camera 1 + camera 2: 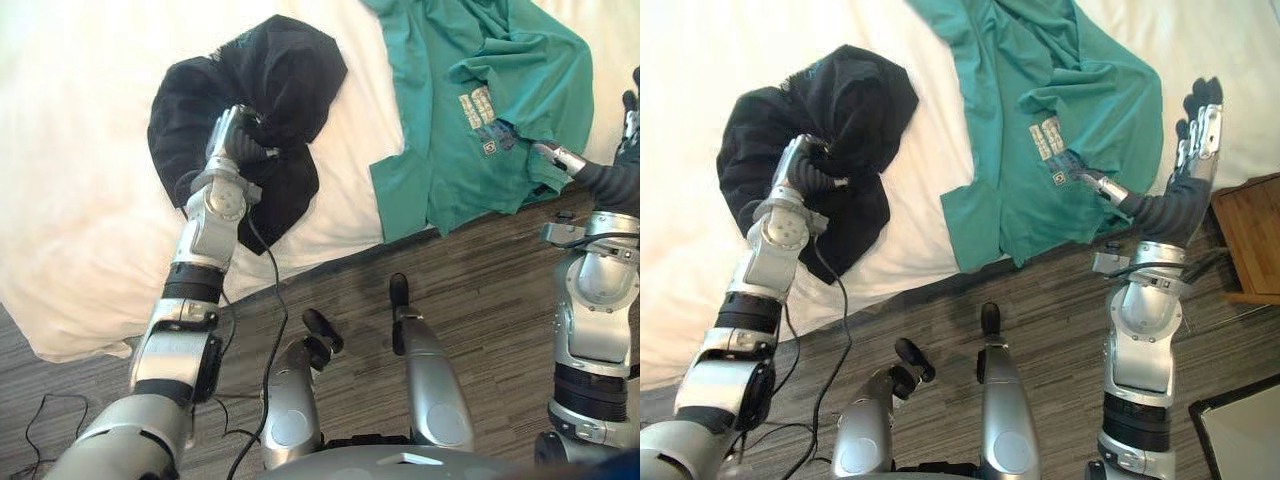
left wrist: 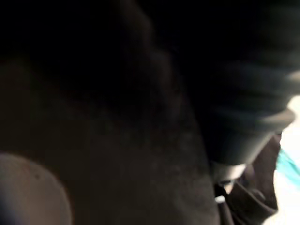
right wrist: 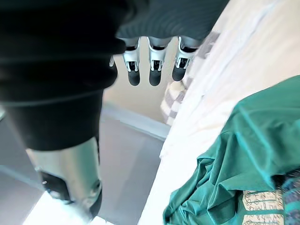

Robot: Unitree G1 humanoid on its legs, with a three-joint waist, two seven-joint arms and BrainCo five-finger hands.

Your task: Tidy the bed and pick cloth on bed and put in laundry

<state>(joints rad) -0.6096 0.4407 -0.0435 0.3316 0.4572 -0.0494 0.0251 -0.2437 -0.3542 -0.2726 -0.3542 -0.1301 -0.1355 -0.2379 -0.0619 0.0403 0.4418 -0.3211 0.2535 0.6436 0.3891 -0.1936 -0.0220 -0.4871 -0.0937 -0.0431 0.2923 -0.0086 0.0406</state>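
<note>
Black crumpled cloth (image 1: 290, 70) on the white bed (image 1: 80, 150) lay under the left hand (image 1: 232, 135) (grip unseen); the right hand (image 1: 1193, 135) had straight fingers.

Bright, even light falls across the bed, with no hard shadows. The white bedding (image 1: 80, 150) washes out to near-featureless glare toward its far side. The black cloth (image 1: 290, 70) swallows the light, its folds barely readable. Soft shading marks the creases of the green shirt (image 1: 470, 60). The floor (image 1: 480, 300) lies dimmer, darkest under the bedding's overhang. In the left wrist view the black cloth shuts out nearly all light, save a bright sliver at one edge. In the right wrist view the right hand (image 3: 154, 65), fingers straight, shows dark against pale surroundings, and a white glare patch burns on the floor.
</note>
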